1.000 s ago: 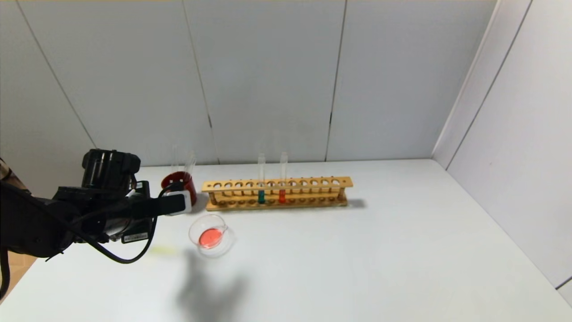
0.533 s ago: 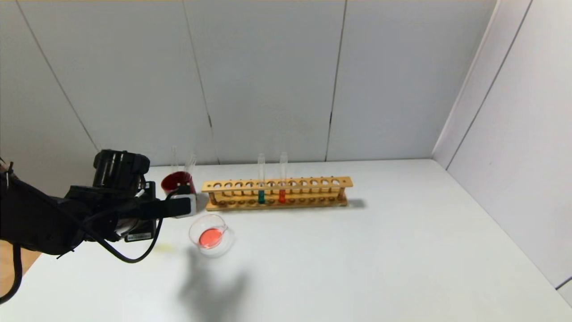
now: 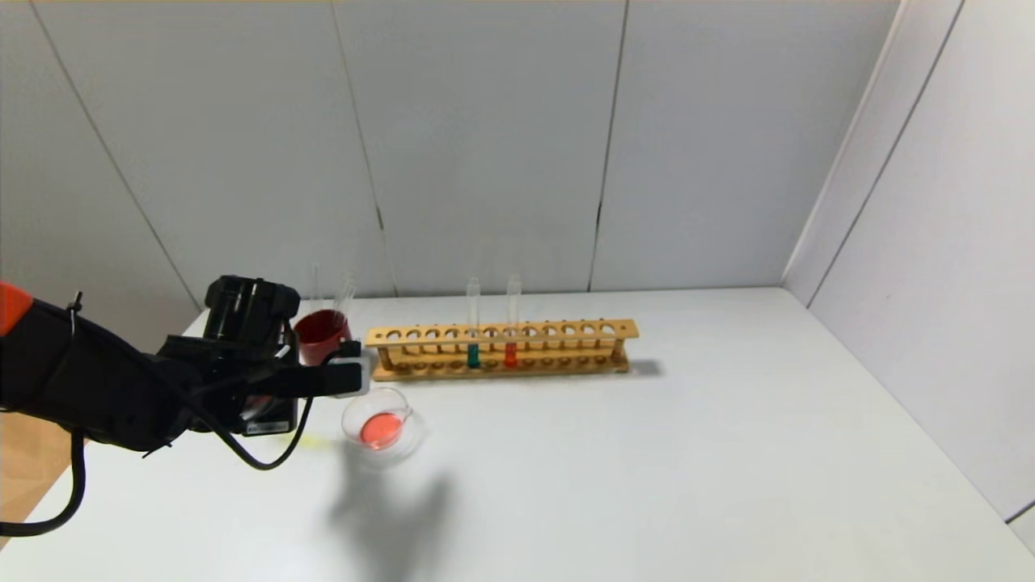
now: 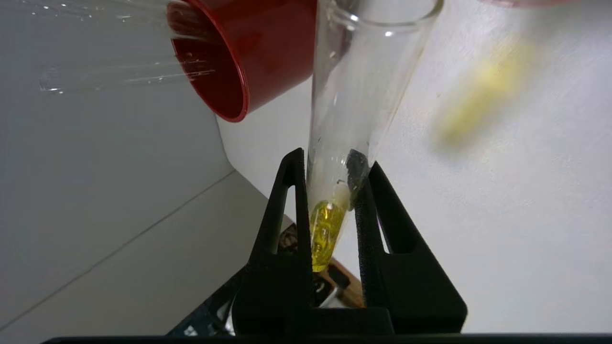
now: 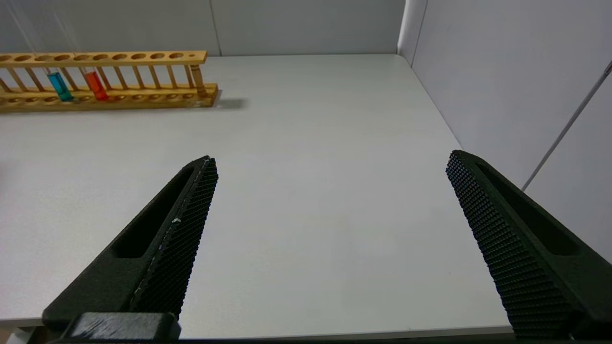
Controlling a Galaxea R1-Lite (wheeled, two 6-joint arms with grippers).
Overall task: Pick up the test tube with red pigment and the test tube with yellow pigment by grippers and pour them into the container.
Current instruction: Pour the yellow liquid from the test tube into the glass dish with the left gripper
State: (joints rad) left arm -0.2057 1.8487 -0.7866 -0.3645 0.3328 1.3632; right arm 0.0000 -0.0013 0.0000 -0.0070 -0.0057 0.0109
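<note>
My left gripper [image 4: 334, 160] is shut on the lower end of the test tube with yellow pigment [image 4: 363, 71]. The yellow liquid [image 4: 326, 231] sits at the tube's round bottom between the fingers. The left arm [image 3: 242, 380] reaches in from the left, just beside the container [image 3: 408, 440]. The container is a clear glass dish holding coral-red liquid. No tube with light coral liquid shows. Two clear tubes [image 3: 346, 295] stand in the dark red cup [image 3: 322, 335]. My right gripper [image 5: 332, 157] is open and empty over bare table, out of the head view.
A wooden rack [image 3: 566, 330] stands behind the container, holding a teal-liquid tube [image 3: 473, 353] and a deeper-red tube [image 3: 510, 353]. It also shows in the right wrist view [image 5: 143, 57]. A faint yellow patch [image 3: 311, 440] lies on the table. Walls close the back and right.
My left arm has moved slightly right and down with the yellow tube, still just beside the container. The rest has not moved.
</note>
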